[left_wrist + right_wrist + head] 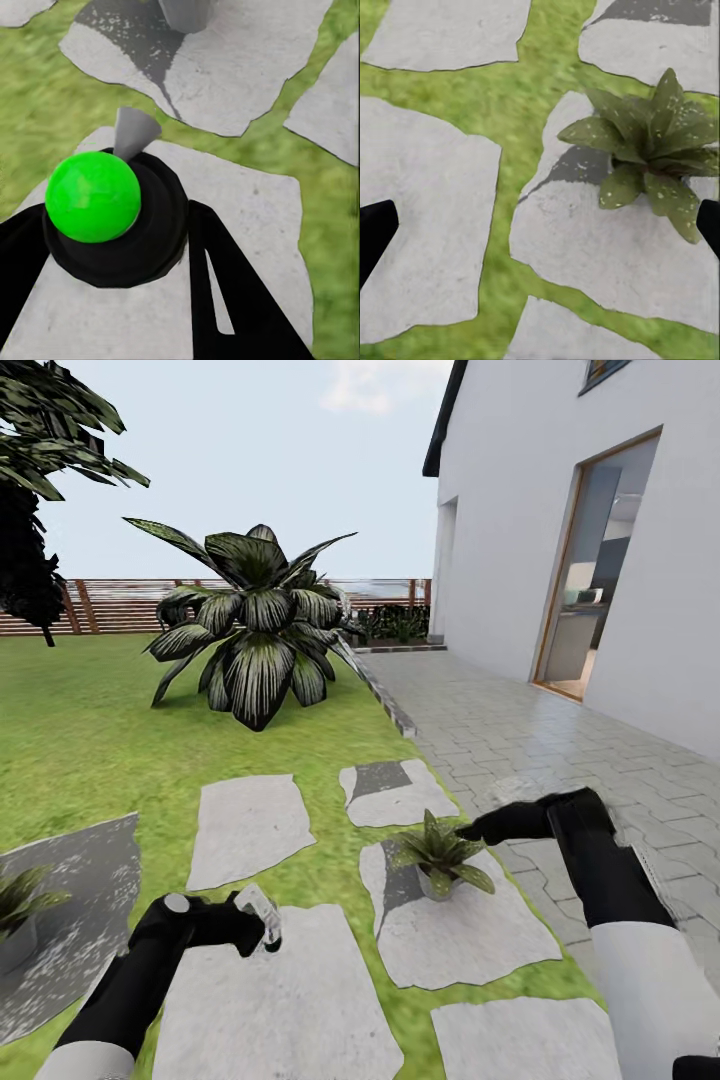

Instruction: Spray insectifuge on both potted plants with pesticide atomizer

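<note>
- My left gripper (pixel 262 922) is closed round the pesticide atomizer, a small slim spray bottle. In the left wrist view its bright green rounded knob (pixel 93 196) sits on the black cap, and the grey nozzle (pixel 135 132) sticks out over the pale stone slab (pixel 255 217) below.
- My right gripper (pixel 540 225) is spread wide and empty. Its black fingertips (pixel 373 232) sit at the two edges of the right wrist view, hovering near the first potted plant.
- That plant, a small rosette of pointed green leaves in a little grey pot (pixel 440 857), stands on a stone slab just ahead. Its leaves look flecked with pale spots (pixel 656 142).
- The second rosette (pixel 20 905) sits on a shadowed slab at my far left.
- I judge the step to be spraying, with the bottle already picked up.
- Next I need to point the nozzle at a plant and keep misting until its leaves are covered.
</note>
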Tool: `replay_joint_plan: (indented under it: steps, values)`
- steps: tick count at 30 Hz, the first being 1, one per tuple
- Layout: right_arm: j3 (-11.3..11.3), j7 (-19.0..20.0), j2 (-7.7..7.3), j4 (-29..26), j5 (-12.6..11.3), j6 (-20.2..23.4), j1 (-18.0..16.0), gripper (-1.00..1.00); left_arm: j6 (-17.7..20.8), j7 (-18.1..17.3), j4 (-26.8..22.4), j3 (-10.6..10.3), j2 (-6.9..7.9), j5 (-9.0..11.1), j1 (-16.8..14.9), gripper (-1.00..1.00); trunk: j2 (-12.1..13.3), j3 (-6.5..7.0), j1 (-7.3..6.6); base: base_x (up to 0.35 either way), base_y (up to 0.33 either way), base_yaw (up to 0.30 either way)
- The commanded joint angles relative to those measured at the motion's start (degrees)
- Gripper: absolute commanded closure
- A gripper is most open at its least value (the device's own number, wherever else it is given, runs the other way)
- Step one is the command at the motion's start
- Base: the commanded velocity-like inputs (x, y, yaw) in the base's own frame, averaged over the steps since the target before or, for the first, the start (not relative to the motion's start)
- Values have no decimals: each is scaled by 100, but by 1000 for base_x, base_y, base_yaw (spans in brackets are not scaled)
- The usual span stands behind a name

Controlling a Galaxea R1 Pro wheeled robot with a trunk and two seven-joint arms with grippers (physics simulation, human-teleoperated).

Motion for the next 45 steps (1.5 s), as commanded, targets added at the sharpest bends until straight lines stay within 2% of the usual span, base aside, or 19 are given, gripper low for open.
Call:
replay_joint_plan:
  steps: [1, 3, 5, 6, 8, 10, 12, 13, 15, 16, 17, 21, 23, 25, 27, 32, 37, 41, 45]
  values:
    - [59, 268, -1, -3, 71, -20, -6, -100, -148, -112, 5, 88, -1, -15, 0, 100, -3, -6, -1, 0, 0, 0]
    - [136, 901, 1, 0, 70, -299, -6, -100, -469, -219, 22, 180, 6, -17, 30, 100, -3, -6, -1, 0, 0, 0]
    - [161, 1549, 11, 1, 70, -655, -6, -100, -638, -247, 26, 198, 8, -20, 147, 100, -3, -6, -1, 0, 0, 0]
    - [231, 1881, 22, 1, 70, -784, -6, -100, -845, -253, 27, 202, 9, -18, 206, 100, -3, -6, -1, 0, 0, 0]
    - [434, 2099, 33, 0, 70, -867, -6, -100, -1024, -257, 28, 205, 12, -18, 254, 100, -3, -6, -1, 0, 0, 0]
    - [868, 2203, 36, -4, 70, -914, -6, -100, -1142, -259, 31, 198, 16, -21, 281, 100, -3, -6, -1, 0, 0, 0]
    - [1500, 2240, 33, -6, 70, -1002, -6, -100, -1480, -260, 34, 169, 18, -23, 333, 100, -3, -6, -1, 0, 0, 0]
    - [1667, 2247, 32, -7, 70, -1060, -6, -100, -1651, -260, 33, 160, 15, -24, 372, 100, -3, -6, -1, 0, 0, 0]
    - [1786, 2251, 32, -7, 70, -1113, -6, -100, -1805, -265, 32, 130, 12, -25, 403, 100, -3, -6, -1, 0, 0, 0]
    - [1814, 2251, 31, -7, 70, -1130, -6, 100, -1844, -270, 30, 97, 11, -25, 410, 100, -3, -6, -1, 0, 0, 0]
    - [1828, 2250, 31, -7, 70, -1139, -6, 100, -1863, -351, 31, 77, 10, -24, 410, 100, -3, -6, -1, 0, 0, 0]
    - [1843, 2253, 31, -7, 70, -1148, -6, 100, -1858, -1233, 177, 101, -7, -24, 360, 100, -3, -6, -1, 0, 0, 0]
    - [1849, 2253, 40, -20, 70, -1142, -6, 100, -1837, -1410, 438, 89, -8, -24, 310, 100, -3, -6, -1, 0, 0, 0]
    - [1851, 2254, 72, -34, 70, -1140, -6, 100, -1827, -1451, 737, 77, -12, -30, 189, 100, -3, -6, -1, 0, 0, 0]
    - [1860, 2254, 190, -38, 70, -1140, -6, 100, -1826, -1467, 903, 75, -16, -32, 74, 100, -3, -6, -1, 0, 0, 0]
    - [1878, 2254, 276, -37, 70, -1139, -6, 100, -1804, -1467, 965, 75, -17, -33, 10, 100, -3, -6, -1, 0, 0, 0]
    - [1887, 2254, 545, -36, 70, -1139, -6, 100, -1786, -1444, 969, 69, -24, -35, -49, 100, -3, -6, -1, 0, 0, 0]
    - [1892, 2250, 572, -34, 70, -1139, -6, 100, -1775, -1425, 966, 67, -39, -35, -98, 100, -3, -6, -1, 0, 0, 0]
    - [1920, 2245, 575, -34, 70, -1147, -6, 100, -1765, -1396, 968, 74, -87, -33, -301, 100, -3, -6, -1, 0, 0, 0]
